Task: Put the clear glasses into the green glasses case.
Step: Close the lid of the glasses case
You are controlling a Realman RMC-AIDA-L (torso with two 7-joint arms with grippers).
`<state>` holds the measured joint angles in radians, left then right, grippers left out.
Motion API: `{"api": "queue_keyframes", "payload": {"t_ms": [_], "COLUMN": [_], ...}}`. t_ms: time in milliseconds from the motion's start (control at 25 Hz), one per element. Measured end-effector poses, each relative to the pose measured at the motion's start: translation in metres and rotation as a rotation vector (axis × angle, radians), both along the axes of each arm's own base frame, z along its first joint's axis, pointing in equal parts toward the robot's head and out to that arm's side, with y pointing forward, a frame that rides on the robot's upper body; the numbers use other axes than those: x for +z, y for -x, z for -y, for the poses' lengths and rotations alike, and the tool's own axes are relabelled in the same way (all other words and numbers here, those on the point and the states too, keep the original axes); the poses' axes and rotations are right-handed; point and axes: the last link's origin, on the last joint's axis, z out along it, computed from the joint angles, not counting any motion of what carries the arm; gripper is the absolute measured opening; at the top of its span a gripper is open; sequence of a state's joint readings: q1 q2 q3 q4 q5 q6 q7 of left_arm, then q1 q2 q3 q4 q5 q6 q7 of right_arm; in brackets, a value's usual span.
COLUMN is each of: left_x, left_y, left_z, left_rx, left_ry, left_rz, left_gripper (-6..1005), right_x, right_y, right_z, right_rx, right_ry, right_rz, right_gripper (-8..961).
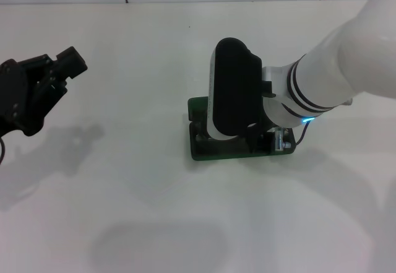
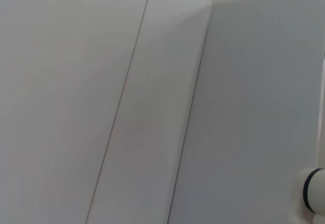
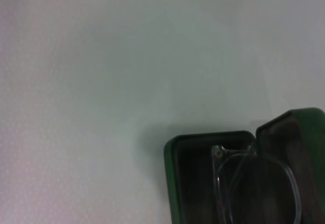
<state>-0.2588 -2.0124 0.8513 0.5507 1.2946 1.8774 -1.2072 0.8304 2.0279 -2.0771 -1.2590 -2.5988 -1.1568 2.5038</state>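
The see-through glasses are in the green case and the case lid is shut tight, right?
Not quite. The clear glasses do sit inside the green glasses case, but the lid is open, not shut; the right wrist view shows it standing up beside the dark inside. In the head view the right end effector is down at the case, and the left end effector is off to the side.

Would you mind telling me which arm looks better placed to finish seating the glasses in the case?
Probably the right: its gripper sits directly over the open green glasses case, where the clear glasses lie. The left gripper is parked far off at the table's side.
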Motion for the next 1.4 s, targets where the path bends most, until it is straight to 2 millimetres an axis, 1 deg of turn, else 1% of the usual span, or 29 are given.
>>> {"api": "queue_keyframes", "payload": {"t_ms": [200, 600, 880, 1200, 1400], "left_x": [0.0, 0.0, -0.001, -0.002, -0.001], "left_y": [0.001, 0.002, 0.004, 0.004, 0.004], "left_z": [0.001, 0.002, 0.004, 0.004, 0.004], "left_rx": [0.004, 0.005, 0.016, 0.016, 0.015], "left_ry": [0.0, -0.008, -0.002, -0.001, -0.001], "left_rz": [0.0, -0.004, 0.003, 0.005, 0.005], "left_gripper": [58, 58, 58, 58, 58], "right_x": [0.0, -0.002, 0.003, 0.003, 0.002], "right_y": [0.002, 0.009, 0.005, 0.003, 0.004], "right_z": [0.002, 0.014, 0.008, 0.009, 0.009], "right_rx": [0.009, 0.031, 0.016, 0.028, 0.031], "right_ry": [0.006, 0.035, -0.003, -0.009, -0.011], "right_rz": [-0.002, -0.014, 0.0, 0.009, 0.006], "right_gripper": [4, 5, 10, 22, 121]}}
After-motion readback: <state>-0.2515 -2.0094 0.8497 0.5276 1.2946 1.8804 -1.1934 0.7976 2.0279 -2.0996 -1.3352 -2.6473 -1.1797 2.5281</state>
